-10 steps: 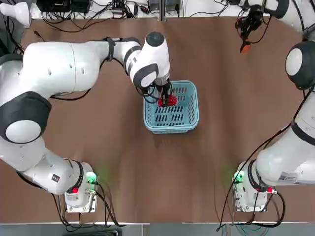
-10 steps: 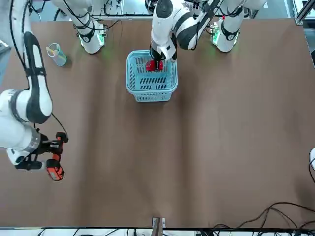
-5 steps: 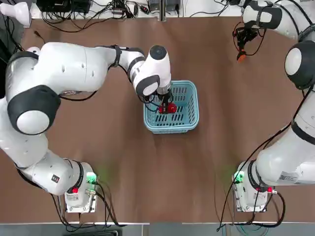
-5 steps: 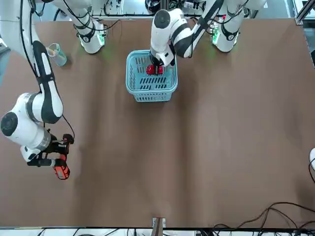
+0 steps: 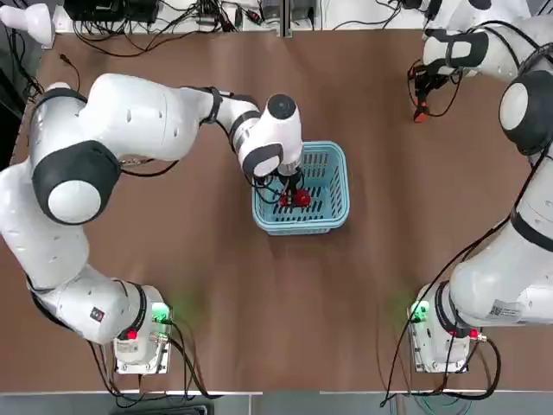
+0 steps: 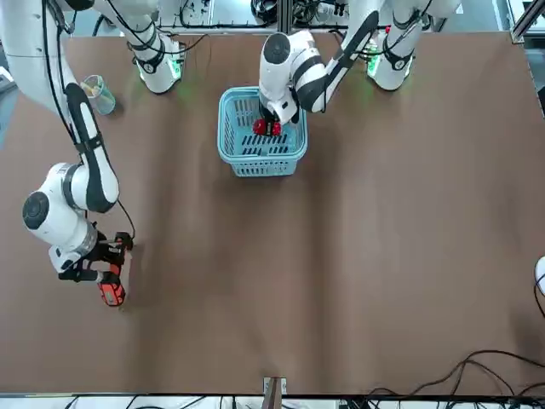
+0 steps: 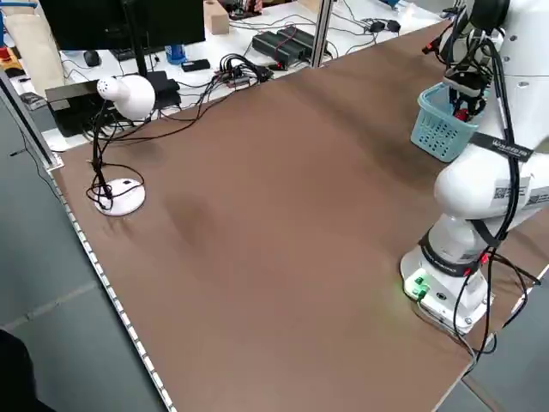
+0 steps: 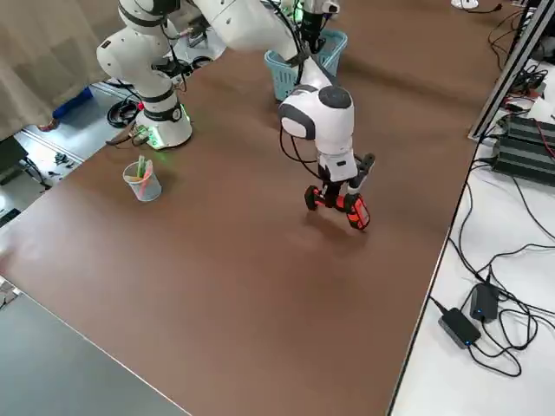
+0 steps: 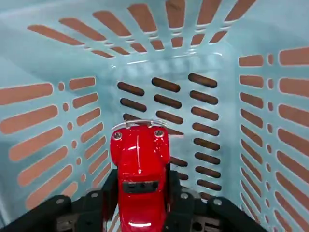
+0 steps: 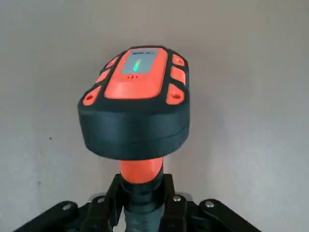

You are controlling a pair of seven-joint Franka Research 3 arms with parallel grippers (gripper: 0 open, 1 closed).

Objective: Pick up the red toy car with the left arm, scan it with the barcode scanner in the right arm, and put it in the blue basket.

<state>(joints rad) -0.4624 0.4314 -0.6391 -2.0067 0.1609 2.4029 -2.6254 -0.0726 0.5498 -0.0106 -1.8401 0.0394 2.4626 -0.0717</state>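
The red toy car (image 5: 300, 198) (image 6: 266, 128) (image 9: 140, 159) hangs inside the blue basket (image 5: 343, 197) (image 6: 260, 164) (image 9: 207, 72), a little above its slotted floor. My left gripper (image 5: 294, 191) (image 9: 140, 195) is shut on the car's sides and reaches down into the basket from its left rim. At the far right of the table, my right gripper (image 5: 422, 93) (image 8: 335, 194) (image 10: 141, 198) is shut on the orange handle of the barcode scanner (image 5: 419, 111) (image 6: 111, 293) (image 8: 349, 208) (image 10: 136, 101). The scanner's black head is low over the bare tabletop, with a green light on its top.
A clear plastic cup (image 6: 96, 93) (image 8: 141, 180) stands near the right arm's base. A white desk lamp (image 5: 26, 22) (image 7: 123, 94) and cables lie on the table's far left corner. Brown tabletop stretches between the basket and the scanner.
My left gripper has lowered the car deeper into the basket. My right arm has drawn the scanner a little nearer the robot's side and lower over the table.
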